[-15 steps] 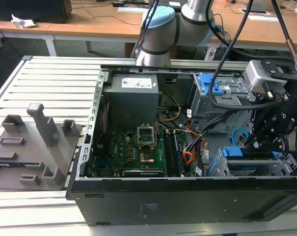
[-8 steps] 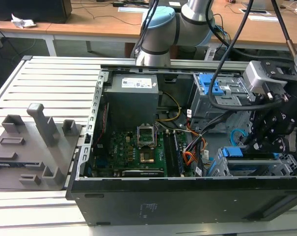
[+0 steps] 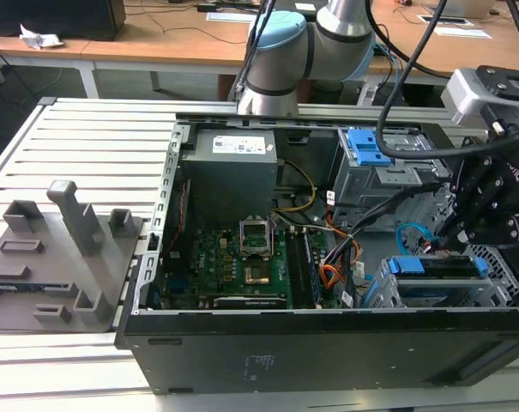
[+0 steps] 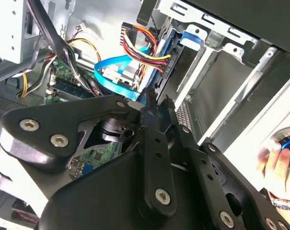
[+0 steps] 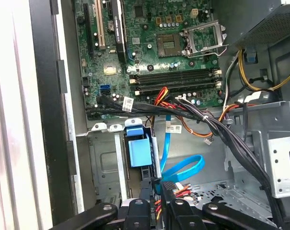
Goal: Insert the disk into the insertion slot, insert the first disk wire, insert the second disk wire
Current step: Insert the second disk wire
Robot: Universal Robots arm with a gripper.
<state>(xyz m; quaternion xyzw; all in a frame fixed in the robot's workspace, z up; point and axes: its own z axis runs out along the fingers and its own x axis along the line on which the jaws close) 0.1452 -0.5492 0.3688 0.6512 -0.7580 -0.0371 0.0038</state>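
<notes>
Hovering end effector (image 3: 465,232) at disk's connector end, fingers partly open.
Disk (image 3: 439,268) is sitting seated in the insertion slot (image 3: 431,292), directly under the end effector, long axis running across the exterior view; blue data wire (image 5: 183,168) is lying just beside.

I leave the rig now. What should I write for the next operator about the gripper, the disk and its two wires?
Gripper: inside the computer case, its tip at the disk's wire end. It is partly open.
Disk: in its blue carrier, sitting in the insertion slot.
Done: the disk looks inserted. The multicoloured wire bundle reaches the disk's end and appears plugged.
Left: the blue flat cable lies looped beside the gripper, and I cannot tell whether its plug is seated.
</notes>
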